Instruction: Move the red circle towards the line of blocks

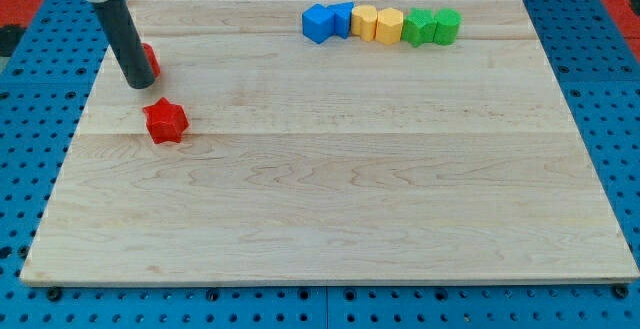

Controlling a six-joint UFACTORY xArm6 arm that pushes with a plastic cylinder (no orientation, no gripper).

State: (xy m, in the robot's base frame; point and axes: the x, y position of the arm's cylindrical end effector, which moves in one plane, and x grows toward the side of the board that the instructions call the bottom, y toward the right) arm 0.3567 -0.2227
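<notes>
The red circle [151, 61] lies near the board's upper left, mostly hidden behind my dark rod. My tip [139, 85] rests on the board just to the left and below the red circle, touching or nearly touching it. A red star [165, 121] lies below the tip. The line of blocks runs along the view's top: a blue block [318, 23], a second blue block [343, 17], a yellow block [364, 21], a second yellow block [389, 25], a green block [420, 26] and a second green block [446, 25].
The wooden board [330, 189] lies on a blue perforated table [30, 169]. The board's left edge is close to the tip.
</notes>
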